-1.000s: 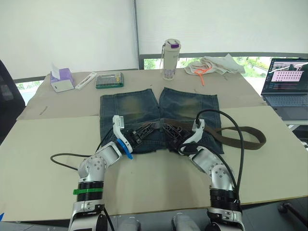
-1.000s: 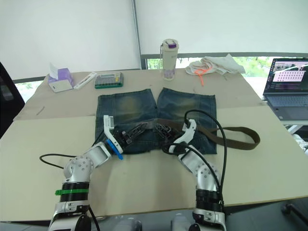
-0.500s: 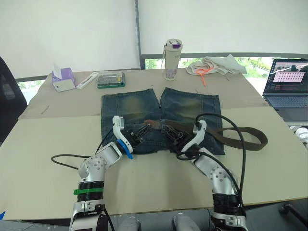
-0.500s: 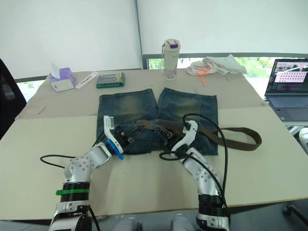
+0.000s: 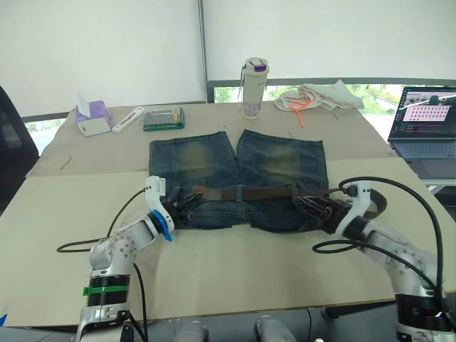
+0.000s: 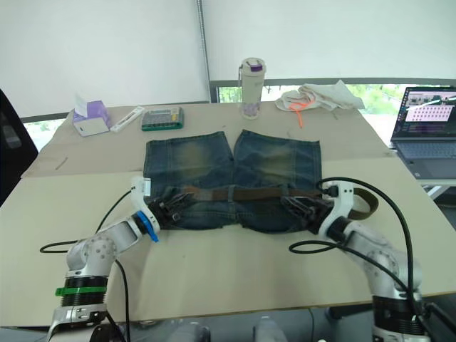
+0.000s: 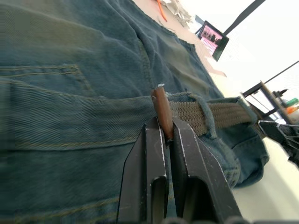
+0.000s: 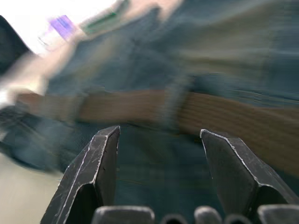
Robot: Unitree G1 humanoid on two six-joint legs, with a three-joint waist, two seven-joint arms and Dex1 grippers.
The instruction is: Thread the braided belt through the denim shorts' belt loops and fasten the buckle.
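The denim shorts (image 5: 278, 157) lie flat on the table, waistband towards me. The braided belt (image 5: 242, 192) runs straight along the waistband and its free length curves off past the shorts' right side (image 5: 383, 206). My left gripper (image 5: 187, 199) is at the waistband's left end, shut on the belt's smooth brown tip (image 7: 161, 109). Just behind that tip the belt passes under a belt loop (image 7: 211, 114). My right gripper (image 5: 298, 202) is open at the waistband's right part, its fingers (image 8: 100, 154) pointing at the belt and another belt loop (image 8: 172, 100). I cannot make out the buckle.
At the back of the table stand a bottle (image 5: 254, 87), a white cloth with orange cord (image 5: 317, 96), a green box (image 5: 163, 118) and a tissue box (image 5: 91, 117). A laptop (image 5: 424, 117) sits at the right. Black cables (image 5: 78, 246) trail from both wrists.
Both grippers moved apart from the shorts' middle. The left one shut on the belt tip and drew it left along the waistband. The right one opened and moved right.
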